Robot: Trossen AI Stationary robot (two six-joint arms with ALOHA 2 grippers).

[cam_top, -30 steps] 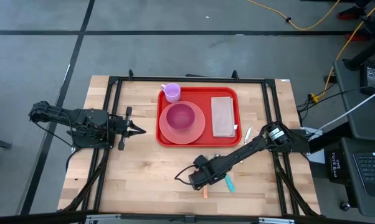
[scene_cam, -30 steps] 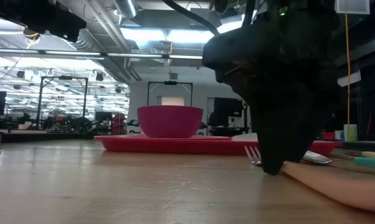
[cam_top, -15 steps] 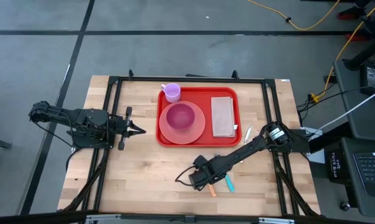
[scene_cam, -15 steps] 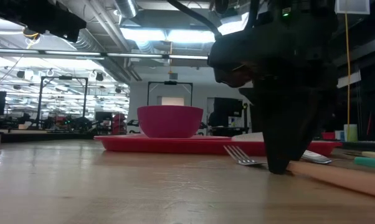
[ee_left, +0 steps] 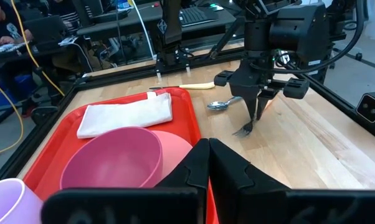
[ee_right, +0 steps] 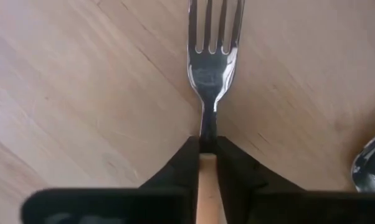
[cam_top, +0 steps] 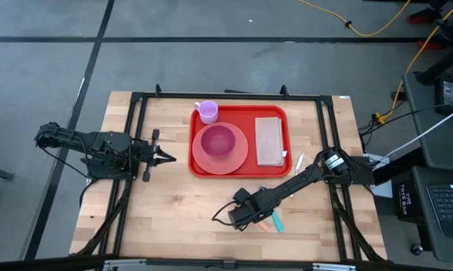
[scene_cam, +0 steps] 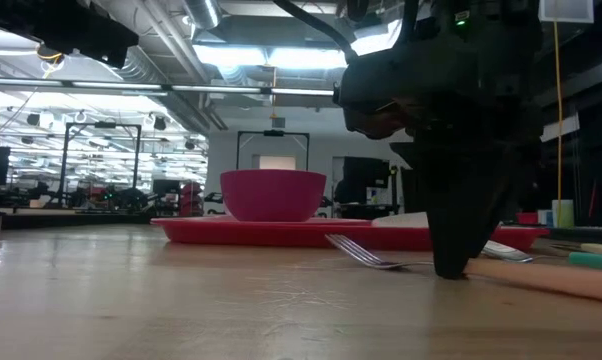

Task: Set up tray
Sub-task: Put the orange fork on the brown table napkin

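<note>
The right hand [cam_top: 243, 216], its two dark fingers clamped on the pale handle of a silver metal fork [ee_right: 208, 68], stands low over the light wooden slatted surface [cam_top: 174, 203] near its front edge, the tines pointing ahead of the hand and resting on or just above the wood. The large flat red plastic tray [cam_top: 277, 162] with rounded corners lies farther back toward the middle, its long axis running left to right; from the right hand it lies straight back, and this arm is the nearer one to its front rim. On the tray sit a round pink plate [cam_top: 238, 159] carrying a magenta bowl [cam_top: 218, 140], and a folded beige napkin [cam_top: 269, 141] on the right side; a small lilac cup [cam_top: 208, 112] stands at the back left corner. A silver spoon [ee_left: 223, 104] lies just off the tray's front edge. The left hand [cam_top: 160, 156] waits left of the tray, fingers together. No readable writing shows on any item.
</note>
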